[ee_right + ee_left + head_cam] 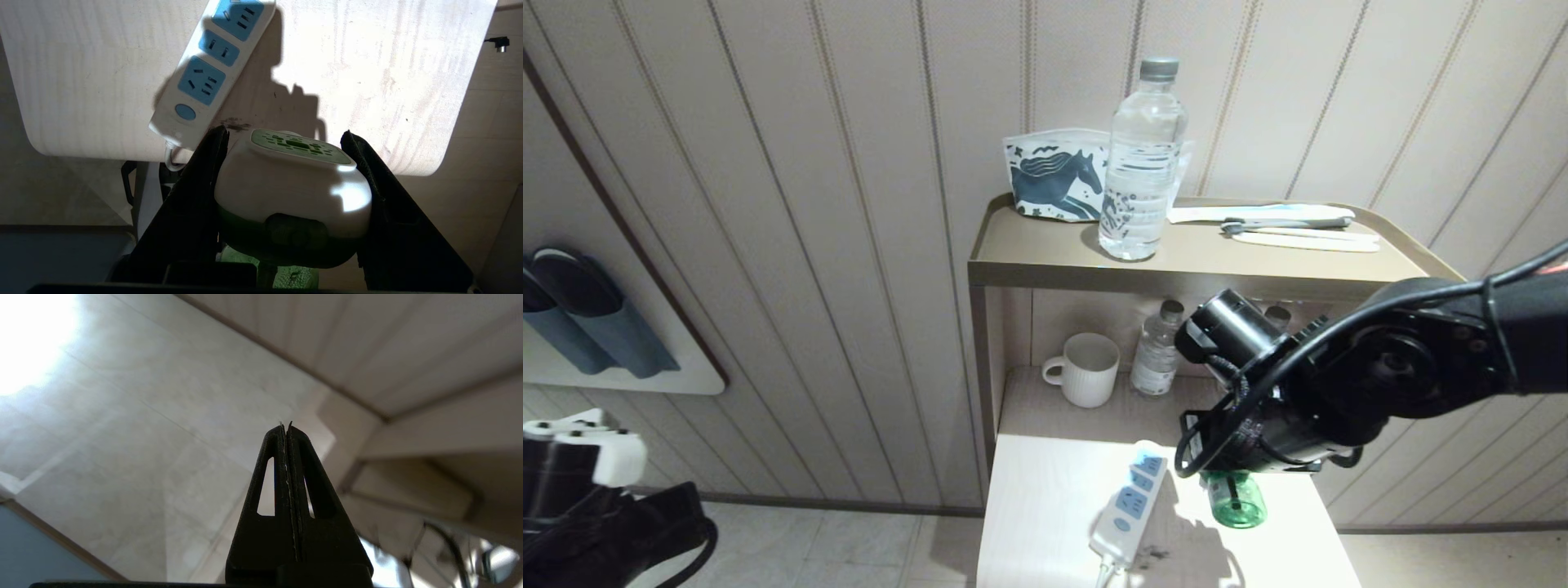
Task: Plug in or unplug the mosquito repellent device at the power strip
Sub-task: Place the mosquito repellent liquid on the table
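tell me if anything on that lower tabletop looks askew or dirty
The power strip lies slanted across the tabletop, its cord end hanging past the front edge. A small dark smudge marks the wood beside it. The mosquito repellent device is unplugged, clamped in the right gripper.

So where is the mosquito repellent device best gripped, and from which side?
By the white head of the mosquito repellent device, fingers on its two opposite sides, approaching from above. The right end effector grips it exactly so; the rounded green bottle below offers poorer purchase.
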